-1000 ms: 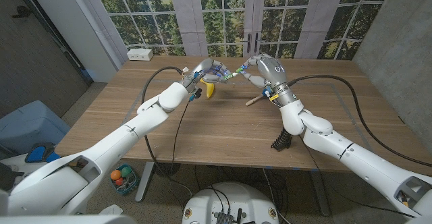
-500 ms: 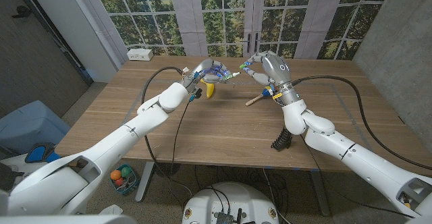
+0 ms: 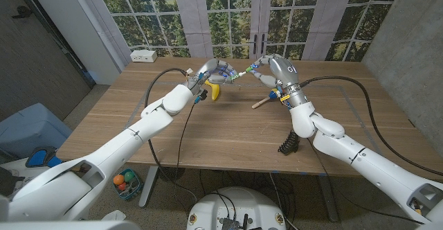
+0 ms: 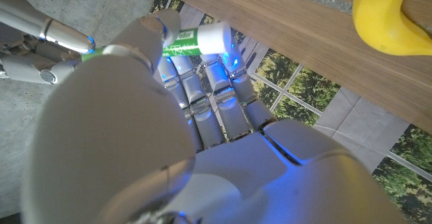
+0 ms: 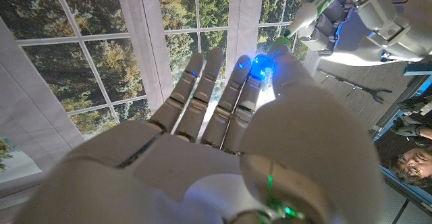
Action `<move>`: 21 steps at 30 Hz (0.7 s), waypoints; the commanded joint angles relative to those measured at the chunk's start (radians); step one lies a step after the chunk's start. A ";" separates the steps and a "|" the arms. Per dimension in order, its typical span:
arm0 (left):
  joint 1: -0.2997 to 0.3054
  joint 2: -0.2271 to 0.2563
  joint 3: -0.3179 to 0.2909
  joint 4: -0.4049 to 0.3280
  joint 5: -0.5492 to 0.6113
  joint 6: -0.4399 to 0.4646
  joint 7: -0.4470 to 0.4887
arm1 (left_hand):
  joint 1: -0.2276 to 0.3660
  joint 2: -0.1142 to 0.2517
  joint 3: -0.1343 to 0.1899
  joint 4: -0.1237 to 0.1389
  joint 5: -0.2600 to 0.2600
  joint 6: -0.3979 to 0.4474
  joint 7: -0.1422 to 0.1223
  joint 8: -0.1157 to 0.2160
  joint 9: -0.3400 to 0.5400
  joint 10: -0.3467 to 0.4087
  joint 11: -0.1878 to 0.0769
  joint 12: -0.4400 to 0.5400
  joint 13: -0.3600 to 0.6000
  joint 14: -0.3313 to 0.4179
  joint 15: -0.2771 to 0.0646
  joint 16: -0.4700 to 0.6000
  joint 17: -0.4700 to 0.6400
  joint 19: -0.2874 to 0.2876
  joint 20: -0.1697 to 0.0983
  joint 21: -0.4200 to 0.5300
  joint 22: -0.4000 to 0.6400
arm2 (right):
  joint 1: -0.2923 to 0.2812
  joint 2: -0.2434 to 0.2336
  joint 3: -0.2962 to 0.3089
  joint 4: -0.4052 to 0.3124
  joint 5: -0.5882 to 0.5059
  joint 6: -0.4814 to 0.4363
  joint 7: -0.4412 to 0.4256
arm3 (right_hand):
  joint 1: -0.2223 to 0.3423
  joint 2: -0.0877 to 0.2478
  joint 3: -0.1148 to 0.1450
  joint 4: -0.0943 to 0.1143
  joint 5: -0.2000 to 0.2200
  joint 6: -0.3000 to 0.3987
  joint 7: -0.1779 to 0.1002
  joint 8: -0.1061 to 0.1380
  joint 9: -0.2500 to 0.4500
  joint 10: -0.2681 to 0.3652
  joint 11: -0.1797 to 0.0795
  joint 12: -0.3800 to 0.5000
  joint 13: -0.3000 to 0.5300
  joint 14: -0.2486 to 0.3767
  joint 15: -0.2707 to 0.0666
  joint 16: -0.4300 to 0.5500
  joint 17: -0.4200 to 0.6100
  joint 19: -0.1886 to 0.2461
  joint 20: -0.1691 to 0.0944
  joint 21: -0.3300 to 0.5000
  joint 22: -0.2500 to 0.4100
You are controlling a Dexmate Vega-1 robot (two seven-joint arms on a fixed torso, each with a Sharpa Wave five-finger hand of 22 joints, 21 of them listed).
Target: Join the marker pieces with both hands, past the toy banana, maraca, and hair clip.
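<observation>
Above the far middle of the table my left hand grips the white marker body with a green label. My right hand pinches the small green cap. In the head view the two pieces meet tip to tip between the hands at the marker joint; I cannot tell whether the cap is seated. The yellow toy banana lies on the table just below my left hand. The maraca lies under my right hand. The black hair clip sits beside my right forearm, nearer the front edge.
A white power strip sits at the table's far left corner. Cables run from both wrists across the wooden table. Windows stand behind the table. A person's face shows at the edge of the right wrist view.
Half a second ago my right hand had drawn back slightly, leaving a gap between the pieces. It has now moved back left so the pieces meet again. The left hand barely moved.
</observation>
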 commanded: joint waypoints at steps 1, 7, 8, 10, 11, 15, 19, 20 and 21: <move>0.002 -0.005 -0.006 0.003 -0.016 -0.020 -0.007 | -0.010 0.019 0.096 0.087 0.002 0.005 -0.001 0.007 0.005 0.093 -0.092 -0.001 0.000 0.163 -0.193 -0.001 0.001 -0.006 -0.111 0.003 0.002 | -0.002 0.009 0.009 0.009 0.029 0.004 0.020 | 0.001 0.007 -0.001 0.006 0.006 0.064 -0.056 0.002 0.006 0.002 -0.001 0.004 0.002 0.009 -0.161 -0.003 0.003 0.006 -0.026 0.008 0.001; 0.007 -0.005 -0.010 -0.001 -0.015 -0.024 0.000 | -0.011 0.018 0.096 0.086 0.001 0.003 -0.004 0.005 0.005 0.093 -0.092 -0.002 0.001 0.164 -0.193 -0.003 0.002 -0.005 -0.111 0.004 0.003 | -0.006 0.005 0.010 0.005 0.043 0.022 0.031 | 0.002 0.007 -0.001 0.006 0.008 0.068 -0.057 0.002 0.006 0.002 -0.001 0.004 0.002 0.010 -0.161 -0.007 0.004 0.006 -0.025 0.010 0.001; 0.008 -0.006 -0.011 -0.001 -0.015 -0.026 0.002 | -0.010 0.017 0.096 0.086 0.001 0.005 -0.003 0.005 0.004 0.094 -0.091 -0.003 -0.001 0.164 -0.193 -0.004 0.002 -0.005 -0.111 0.005 0.003 | -0.007 0.005 0.010 0.004 0.043 0.025 0.030 | 0.002 0.006 -0.002 0.006 0.008 0.067 -0.057 0.002 0.006 0.002 -0.001 0.004 0.002 0.011 -0.161 -0.007 0.005 0.006 -0.025 0.011 0.001; 0.008 -0.005 -0.010 -0.002 -0.011 -0.026 0.004 | -0.011 0.018 0.096 0.087 0.000 0.005 -0.002 0.004 0.003 0.092 -0.091 -0.002 0.003 0.166 -0.193 -0.003 0.003 -0.006 -0.111 0.005 0.003 | -0.010 0.004 0.012 0.000 0.051 0.034 0.035 | 0.002 0.006 -0.002 0.006 0.009 0.068 -0.057 0.002 0.006 0.003 -0.001 0.004 0.002 0.011 -0.161 -0.008 0.005 0.006 -0.025 0.012 0.001; 0.009 -0.007 -0.011 -0.001 -0.014 -0.028 0.005 | -0.011 0.018 0.096 0.087 0.000 0.004 -0.002 0.005 0.005 0.091 -0.092 -0.003 0.004 0.165 -0.193 -0.004 0.003 -0.005 -0.112 0.006 0.003 | -0.011 0.003 0.013 -0.001 0.055 0.038 0.038 | 0.002 0.006 -0.002 0.006 0.009 0.069 -0.058 0.002 0.006 0.003 -0.001 0.004 0.002 0.011 -0.161 -0.009 0.005 0.006 -0.025 0.012 0.001; 0.010 -0.008 -0.012 -0.001 -0.014 -0.029 0.005 | -0.011 0.017 0.097 0.086 0.000 0.005 -0.002 0.004 0.005 0.095 -0.092 -0.004 0.000 0.167 -0.193 -0.005 0.006 -0.007 -0.111 0.005 0.002 | -0.016 0.000 0.017 -0.011 0.070 0.051 0.057 | 0.001 0.005 -0.002 0.006 0.010 0.070 -0.060 0.001 0.006 0.003 -0.001 0.004 0.003 0.012 -0.161 -0.012 0.006 0.006 -0.025 0.014 0.001; 0.009 -0.008 -0.012 0.000 -0.014 -0.031 0.004 | -0.012 0.018 0.098 0.087 -0.001 0.004 -0.003 0.004 0.007 0.094 -0.093 -0.003 0.004 0.166 -0.193 -0.007 0.007 -0.005 -0.109 0.006 0.002 | -0.017 0.001 0.017 -0.012 0.070 0.061 0.065 | 0.000 0.004 -0.003 0.006 0.011 0.071 -0.060 0.001 0.006 0.002 -0.001 0.003 0.001 0.014 -0.161 -0.013 0.007 0.005 -0.026 0.015 0.001; 0.009 -0.008 -0.012 0.000 -0.014 -0.030 0.003 | -0.012 0.018 0.097 0.087 -0.001 0.004 -0.003 0.004 0.008 0.095 -0.091 -0.003 0.004 0.165 -0.193 -0.009 0.005 -0.005 -0.110 0.007 0.003 | -0.017 0.002 0.017 -0.010 0.071 0.065 0.064 | 0.000 0.004 -0.003 0.007 0.011 0.071 -0.060 0.000 0.006 0.001 -0.001 0.002 0.001 0.013 -0.161 -0.014 0.007 0.005 -0.026 0.016 0.001; 0.008 -0.007 -0.011 -0.001 -0.015 -0.029 0.000 | -0.012 0.018 0.098 0.087 -0.001 0.003 -0.003 0.004 0.008 0.095 -0.093 -0.004 0.003 0.166 -0.193 -0.008 0.006 -0.006 -0.110 0.006 0.003 | -0.017 0.003 0.017 -0.009 0.068 0.066 0.062 | 0.000 0.004 -0.003 0.007 0.011 0.071 -0.060 0.000 0.006 0.001 -0.001 0.002 0.001 0.014 -0.161 -0.014 0.007 0.005 -0.026 0.016 0.001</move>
